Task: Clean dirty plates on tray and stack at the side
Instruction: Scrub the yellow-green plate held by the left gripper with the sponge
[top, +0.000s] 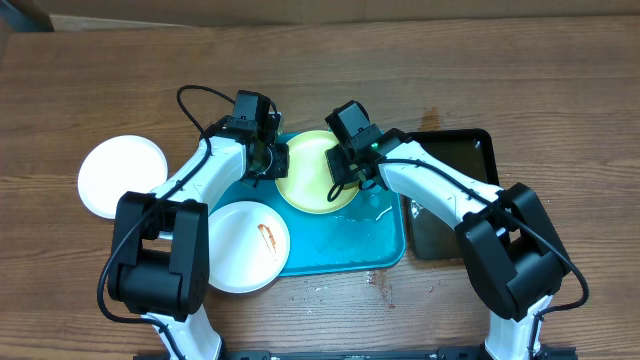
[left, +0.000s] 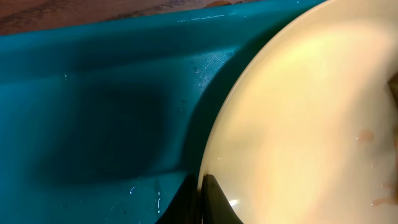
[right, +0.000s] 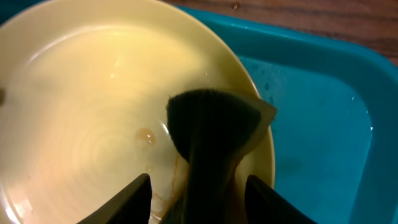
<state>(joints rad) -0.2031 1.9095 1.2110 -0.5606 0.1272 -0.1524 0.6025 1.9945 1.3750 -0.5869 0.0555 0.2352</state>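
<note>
Bright turquoise rectangular plastic tray sits mid-bench on the brown wooden bench, with a smaller glossy black tray just beside its right edge. Pale yellow-green round plate is on the turquoise tray, in its upper half. Left gripper is at that plate's left rim. Its fingers are pressed together, pinching the rim; the left wrist view shows two dark tips, meeting at the edge. A wide shadow on the tray under the rim says that side is off the tray floor. Right gripper is over the plate's right side, fingers spread. A dark wiper with a flared head stands between them, with a gap on either side, so it isn't clamped. The head rests on the plate near the right rim; can't tell its material. There's a small brownish spot on the plate just left of the wiper head. White round plate with a reddish-brown smear overlaps the tray's lower-left corner, partly on the bench. Plain white round plate is alone on the bench, left of the tray and apart from the other two. Water droplets glint on the bare tray floor right of the yellow-green plate.
</note>
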